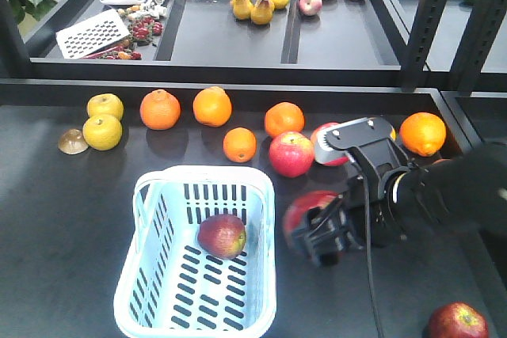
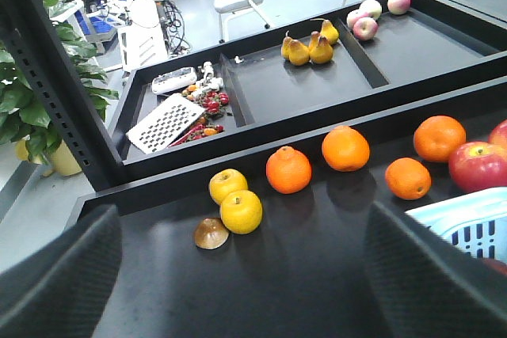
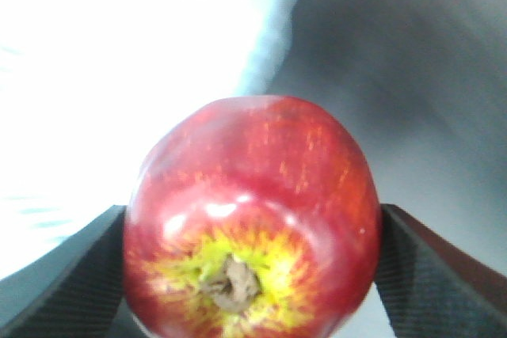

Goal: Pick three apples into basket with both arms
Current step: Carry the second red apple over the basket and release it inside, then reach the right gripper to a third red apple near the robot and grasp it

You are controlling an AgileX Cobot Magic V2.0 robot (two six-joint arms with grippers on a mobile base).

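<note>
The light blue basket (image 1: 150, 275) stands front centre on the dark table, with one dark red apple (image 1: 222, 236) lying inside it. Just right of the basket's rim, my right gripper (image 1: 318, 235) is shut on a second dark red apple (image 1: 305, 213), blurred by motion. The right wrist view shows that apple (image 3: 249, 211) wedged between both fingers (image 3: 432, 275), its yellow-green stem end facing the camera. A third dark red apple (image 1: 458, 322) lies at the front right edge. My left gripper (image 2: 245, 290) hangs open over bare table left of the basket (image 2: 467, 223), holding nothing.
Several oranges (image 1: 212, 106), two yellow apples (image 1: 103, 131), two lighter red apples (image 1: 291, 153) and a brown half-shell (image 1: 73, 142) lie behind the basket. Raised back trays hold pears (image 1: 257, 5), a grater (image 1: 91, 33) and pink apples. Black posts (image 1: 424, 21) stand at back right.
</note>
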